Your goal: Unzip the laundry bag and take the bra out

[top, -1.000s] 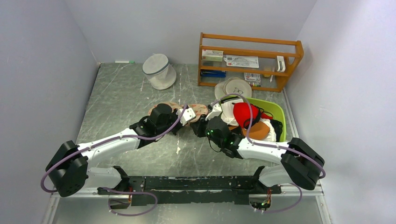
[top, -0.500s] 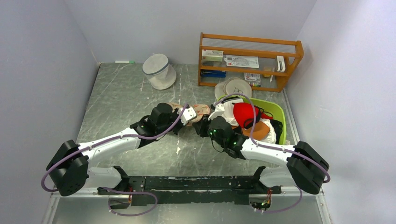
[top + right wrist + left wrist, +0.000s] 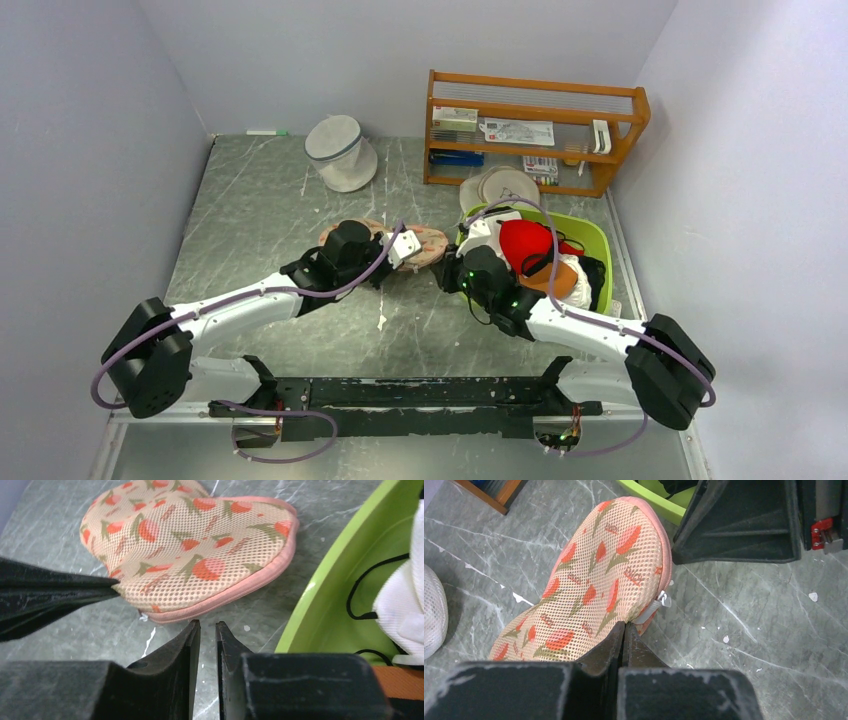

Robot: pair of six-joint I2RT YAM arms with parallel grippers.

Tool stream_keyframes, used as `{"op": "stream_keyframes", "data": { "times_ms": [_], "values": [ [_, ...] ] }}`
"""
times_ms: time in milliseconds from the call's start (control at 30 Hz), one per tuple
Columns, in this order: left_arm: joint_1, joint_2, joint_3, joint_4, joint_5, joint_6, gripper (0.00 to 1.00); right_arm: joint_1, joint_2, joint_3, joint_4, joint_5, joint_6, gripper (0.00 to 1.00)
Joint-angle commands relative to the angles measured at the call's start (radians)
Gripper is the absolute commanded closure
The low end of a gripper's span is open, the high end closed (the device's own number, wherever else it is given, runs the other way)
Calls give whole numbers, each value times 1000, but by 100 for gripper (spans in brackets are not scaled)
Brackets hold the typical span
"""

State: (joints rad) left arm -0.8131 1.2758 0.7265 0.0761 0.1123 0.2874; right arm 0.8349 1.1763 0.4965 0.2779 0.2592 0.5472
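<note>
The laundry bag (image 3: 599, 575) is held up by its rim over the grey table, peach mesh with a red print and a pink zipped edge (image 3: 225, 597). Its white zip pull (image 3: 663, 600) sticks out at the near edge. My left gripper (image 3: 624, 626) is shut, pinching the bag's rim just beside that pull; its dark fingers (image 3: 55, 597) enter the right wrist view from the left. My right gripper (image 3: 207, 626) hovers just short of the bag's pink edge, jaws a narrow gap apart with nothing between them. From above, the bag (image 3: 430, 240) lies between both wrists. The bra is hidden.
A lime-green basket (image 3: 598, 240) of clothes, red, white and orange-brown with thin black straps (image 3: 357, 595), stands right of the bag, its wall (image 3: 320, 590) close to my right gripper. A white cylindrical mesh bag (image 3: 340, 152), a wooden shelf (image 3: 535, 130) and plates (image 3: 505, 185) stand behind.
My right arm has drawn back to the right, away from the bag's edge, and its jaws have parted slightly. The left gripper has kept its pinch in place.
</note>
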Motion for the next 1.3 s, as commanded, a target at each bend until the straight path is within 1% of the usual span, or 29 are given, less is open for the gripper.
{"op": "stream_keyframes", "data": {
  "times_ms": [0, 67, 133, 233, 333, 400, 500, 567, 767, 967, 1067, 1200, 1267],
  "values": [
    [6, 10, 36, 7, -8, -5, 93, -6, -2, 7, -5, -116, -116, 80],
    [6, 15, 43, 0, -13, -5, 93, -5, -17, -7, 2, -177, -117, 72],
    [6, 17, 46, -4, -14, -6, 93, -4, -21, -16, 16, -232, -103, 67],
    [6, 20, 53, -6, -10, -7, 93, 7, 6, -9, 44, -263, -58, 65],
    [6, 20, 53, -7, -10, -8, 93, 60, 36, 3, 62, -165, -29, 60],
    [6, 21, 53, -9, -6, -10, 93, 81, 50, 3, 82, -97, -17, 59],
    [6, 23, 55, -9, -2, -14, 93, 93, 75, 9, 100, -6, -7, 59],
    [6, 23, 57, -11, -3, -15, 93, 99, 88, 24, 103, 26, -17, 60],
    [6, 18, 57, -9, -11, -13, 93, 155, 129, 69, 103, 170, -41, 62],
    [6, 19, 57, -9, -9, -13, 93, 188, 163, 94, 98, 259, -40, 64],
    [6, 22, 58, -11, -8, -13, 93, 199, 180, 118, 64, 296, -32, 70],
    [6, 22, 59, -8, -10, -13, 93, 209, 176, 123, 43, 320, -31, 72],
    [6, 25, 60, -7, -10, -14, 93, 209, 170, 119, 39, 328, -32, 79]
  ]
}}
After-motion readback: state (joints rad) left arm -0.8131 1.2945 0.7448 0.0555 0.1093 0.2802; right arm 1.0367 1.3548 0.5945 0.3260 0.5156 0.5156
